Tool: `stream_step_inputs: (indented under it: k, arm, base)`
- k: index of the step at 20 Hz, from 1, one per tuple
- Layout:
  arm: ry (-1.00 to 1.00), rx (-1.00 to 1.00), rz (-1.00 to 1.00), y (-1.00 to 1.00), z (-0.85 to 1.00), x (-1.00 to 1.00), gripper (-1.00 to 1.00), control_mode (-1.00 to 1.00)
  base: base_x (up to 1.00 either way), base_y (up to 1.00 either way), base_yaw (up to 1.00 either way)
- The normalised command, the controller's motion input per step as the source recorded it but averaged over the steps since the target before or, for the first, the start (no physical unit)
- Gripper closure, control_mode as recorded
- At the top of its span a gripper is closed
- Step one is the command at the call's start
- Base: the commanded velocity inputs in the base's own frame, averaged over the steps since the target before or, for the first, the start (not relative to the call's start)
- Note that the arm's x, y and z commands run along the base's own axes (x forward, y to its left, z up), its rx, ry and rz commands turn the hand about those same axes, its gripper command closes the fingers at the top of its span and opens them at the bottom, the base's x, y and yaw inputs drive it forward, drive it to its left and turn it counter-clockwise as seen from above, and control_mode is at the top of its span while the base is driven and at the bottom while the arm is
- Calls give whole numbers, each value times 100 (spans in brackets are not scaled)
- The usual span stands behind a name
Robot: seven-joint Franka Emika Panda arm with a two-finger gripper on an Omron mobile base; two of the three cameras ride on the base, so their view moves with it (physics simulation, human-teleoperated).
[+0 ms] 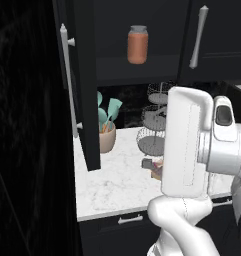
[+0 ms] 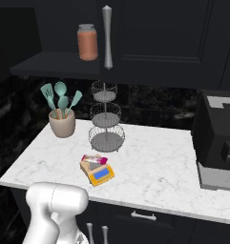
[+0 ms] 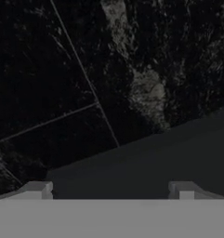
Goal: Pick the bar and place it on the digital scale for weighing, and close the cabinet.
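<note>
Bar (image 2: 94, 159) lies on the scale (image 2: 98, 172), cabinet door (image 1: 84, 85) open.
A wire basket (image 2: 106, 119) and utensil pot (image 2: 62, 125) stand behind it; my gripper (image 3: 111, 190) is spread, holding nothing, facing dark marbled tiles.

Glossy white rounded arm (image 1: 187, 150), boxy link with faint seam, dark grey oval joint cap, smooth curved elbow
</note>
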Motion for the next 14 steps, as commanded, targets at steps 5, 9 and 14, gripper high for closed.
stream_step_inputs:
  k: [5,9,14]
  arm:
    - [-16,22,0,100,-67,-56,-100,-100]
    - [-12,24,0,100,-60,-37,-100,-100]
    - [-2,20,-4,97,-37,37,-100,-100]
  base:
    - [0,0,0]
    - [0,0,0]
    - [0,0,0]
